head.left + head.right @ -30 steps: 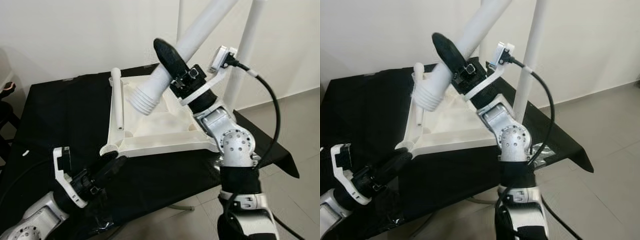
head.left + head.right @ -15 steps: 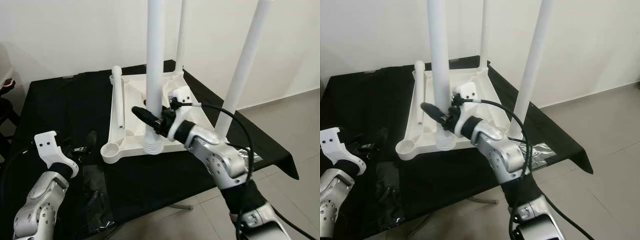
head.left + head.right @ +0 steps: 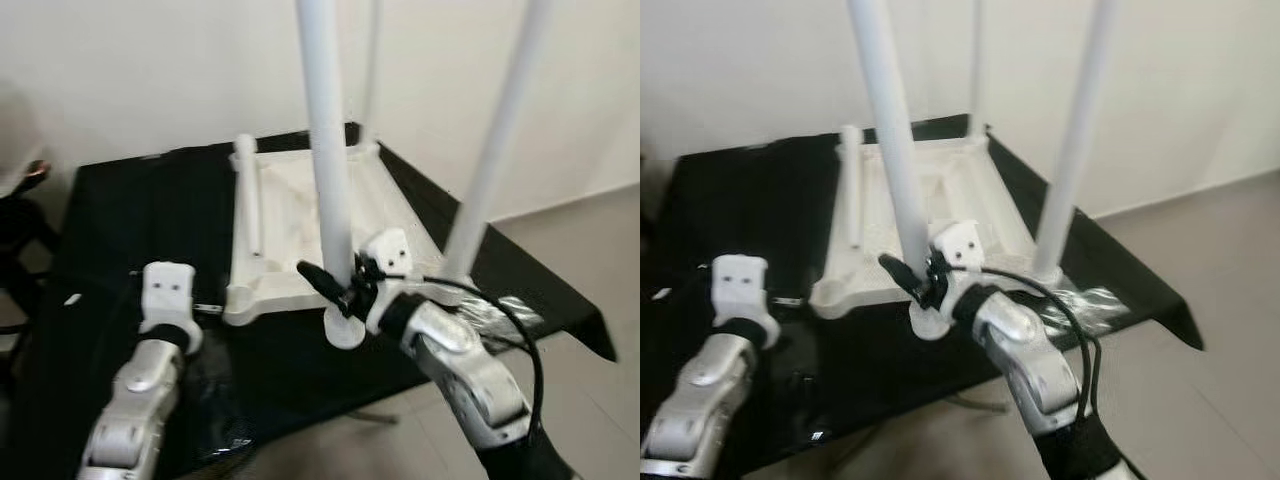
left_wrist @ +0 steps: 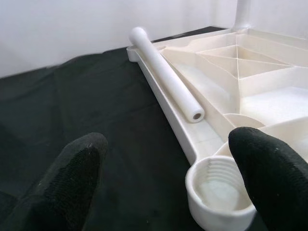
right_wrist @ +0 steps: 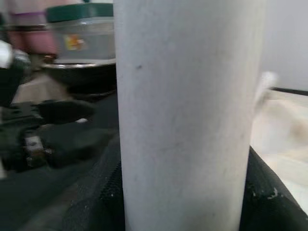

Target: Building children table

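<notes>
White wall behind, grey tiled floor to the right, black-draped worktop [image 3: 120, 210] across the middle. At far left, left tool [image 4: 168, 168] spread wide over the black cloth, fingers [image 4: 72, 168] flanking the threaded corner socket [image 4: 219, 190] of the upturned white tabletop [image 3: 300, 215], nothing held; moved down and across a second ago to this spot just beside the near-left corner. Beside that socket, along the tabletop's left rim, one loose leg [image 4: 166, 72] lying flat, not yet fitted. Further right, right tool [image 3: 335, 290] clamped on a leg [image 3: 325, 150], now upright with its ribbed end low near the tabletop's front edge, where a second ago it was tilted high over the middle. Not yet lined up for a socket: the end is in front of the rim, right of the empty near-left socket. Meaning for the task: third leg still to go in, fourth waiting. At right, two legs already standing, rear leg [image 3: 372, 70] and right leg [image 3: 495, 140]. No readable writing; a blurred label on a green-lidded container [image 5: 82, 29] in the right wrist view, illegible.
</notes>
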Controlling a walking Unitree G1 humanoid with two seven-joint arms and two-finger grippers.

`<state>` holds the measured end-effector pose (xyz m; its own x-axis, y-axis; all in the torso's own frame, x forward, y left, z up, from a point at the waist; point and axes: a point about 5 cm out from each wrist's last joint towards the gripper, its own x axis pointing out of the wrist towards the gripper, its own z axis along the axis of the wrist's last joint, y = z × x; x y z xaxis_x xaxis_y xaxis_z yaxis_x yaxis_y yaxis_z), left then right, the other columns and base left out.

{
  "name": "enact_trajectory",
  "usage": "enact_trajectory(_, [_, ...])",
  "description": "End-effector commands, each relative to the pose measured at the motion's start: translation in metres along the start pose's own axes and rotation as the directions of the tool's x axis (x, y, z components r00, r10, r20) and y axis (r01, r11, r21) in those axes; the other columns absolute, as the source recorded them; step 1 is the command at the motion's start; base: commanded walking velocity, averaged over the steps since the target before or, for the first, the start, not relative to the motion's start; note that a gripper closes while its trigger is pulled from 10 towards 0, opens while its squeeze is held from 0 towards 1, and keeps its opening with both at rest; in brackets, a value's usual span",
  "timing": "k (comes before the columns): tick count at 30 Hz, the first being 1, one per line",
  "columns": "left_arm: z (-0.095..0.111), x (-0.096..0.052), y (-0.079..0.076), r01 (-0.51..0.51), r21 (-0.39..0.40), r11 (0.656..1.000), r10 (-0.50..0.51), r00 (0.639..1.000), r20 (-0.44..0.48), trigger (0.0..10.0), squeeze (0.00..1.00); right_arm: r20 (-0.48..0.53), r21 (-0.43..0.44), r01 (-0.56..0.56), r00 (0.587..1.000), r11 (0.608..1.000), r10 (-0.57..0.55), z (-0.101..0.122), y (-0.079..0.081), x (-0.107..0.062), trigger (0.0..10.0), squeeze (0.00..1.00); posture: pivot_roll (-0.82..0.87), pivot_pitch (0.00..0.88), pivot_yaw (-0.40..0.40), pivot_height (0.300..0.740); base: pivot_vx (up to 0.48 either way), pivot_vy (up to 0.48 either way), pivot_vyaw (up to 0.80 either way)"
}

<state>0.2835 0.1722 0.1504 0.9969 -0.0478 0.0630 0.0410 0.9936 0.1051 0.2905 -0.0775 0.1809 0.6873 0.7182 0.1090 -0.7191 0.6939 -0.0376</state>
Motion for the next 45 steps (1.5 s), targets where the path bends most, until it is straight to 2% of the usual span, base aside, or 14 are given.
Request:
enact_trajectory(1, [-0.001, -0.001, -0.001, 0.004, 0.038, 0.999, -0.005, 1.000, 0.006, 10.0, 0.00, 0.037, -0.014, -0.008, 0.999, 1.000, 0.008, 0.004, 0.004, 0.000, 10.0, 0.00, -0.05, 0.043, 0.004, 0.740, 0.000, 0.480, 0.00])
enact_trajectory(6, [0.002, 0.000, -0.005, 0.023, 0.072, 0.997, -0.026, 0.999, 0.040, 10.0, 0.00, 0.062, -0.026, 0.034, 0.998, 0.999, -0.032, 0.007, -0.002, 0.000, 10.0, 0.00, -0.04, 0.044, 0.003, 0.740, 0.000, 0.480, 0.00])
enact_trajectory(11, [0.006, -0.002, -0.008, 0.024, 0.096, 0.995, -0.030, 0.997, 0.067, 10.0, 0.00, 0.092, -0.059, 0.074, 0.993, 0.996, -0.068, 0.015, -0.010, 0.005, 10.0, 0.00, -0.04, 0.049, -0.001, 0.740, 0.000, 0.000, 0.00])
enact_trajectory(16, [0.005, -0.004, -0.007, 0.009, 0.084, 0.996, -0.014, 0.998, 0.062, 10.0, 0.00, 0.096, -0.090, 0.110, 0.990, 0.990, -0.101, 0.019, -0.020, 0.008, 10.0, 0.00, -0.04, 0.061, -0.006, 0.740, 0.000, 0.000, 0.00])
enact_trajectory(20, [0.002, -0.008, 0.000, -0.025, 0.032, 0.999, 0.024, 0.999, 0.039, 10.0, 0.00, 0.090, -0.090, 0.140, 0.987, 0.986, -0.132, 0.020, -0.031, 0.008, 10.0, 0.00, -0.03, 0.076, -0.018, 0.740, 0.000, 0.000, 0.00])
enact_trajectory(25, [0.001, -0.012, 0.000, -0.003, 0.009, 1.000, 0.003, 1.000, 0.031, 10.0, 0.00, 0.080, -0.081, 0.139, 0.988, 0.987, -0.133, 0.017, -0.029, 0.006, 10.0, 0.00, -0.03, 0.084, -0.022, 0.740, 0.000, 0.000, 0.00])
enact_trajectory(26, [0.000, -0.016, -0.002, 0.021, -0.008, 1.000, -0.021, 0.999, 0.028, 10.0, 0.00, 0.086, -0.040, 0.136, 0.987, 0.990, -0.132, 0.014, -0.026, 0.002, 10.0, 0.00, -0.03, 0.084, -0.021, 0.740, 0.000, 0.000, 0.80])
enact_trajectory(31, [-0.003, -0.020, -0.005, 0.044, -0.033, 0.998, -0.043, 0.999, 0.018, 10.0, 0.00, 0.076, -0.027, 0.142, 0.987, 0.989, -0.140, 0.010, -0.023, -0.003, 10.0, 0.00, -0.04, 0.077, -0.012, 0.740, 0.109, 0.000, 0.48])
enact_trajectory(32, [-0.004, -0.021, -0.006, 0.048, -0.037, 0.998, -0.047, 0.999, 0.014, 10.0, 0.00, 0.072, -0.057, 0.142, 0.988, 0.988, -0.138, 0.009, -0.022, -0.004, 10.0, 0.00, -0.04, 0.075, -0.012, 0.740, 0.281, 0.000, 0.80])
enact_trajectory(37, [-0.005, -0.020, -0.010, 0.071, -0.040, 0.997, -0.070, 0.997, 0.013, 10.0, 0.00, 0.065, -0.067, 0.185, 0.981, 0.980, -0.181, 0.007, -0.026, -0.002, 10.0, 0.00, -0.04, 0.064, -0.008, 0.740, 0.297, 0.000, 0.32])
enact_trajectory(45, [-0.005, -0.019, -0.010, 0.090, -0.044, 0.995, -0.090, 0.996, 0.015, 10.0, 0.00, 0.121, -0.046, 0.119, 0.986, 0.992, -0.112, 0.020, -0.025, -0.001, 10.0, 0.00, -0.04, 0.053, -0.002, 0.740, 0.301, 0.000, 0.00])
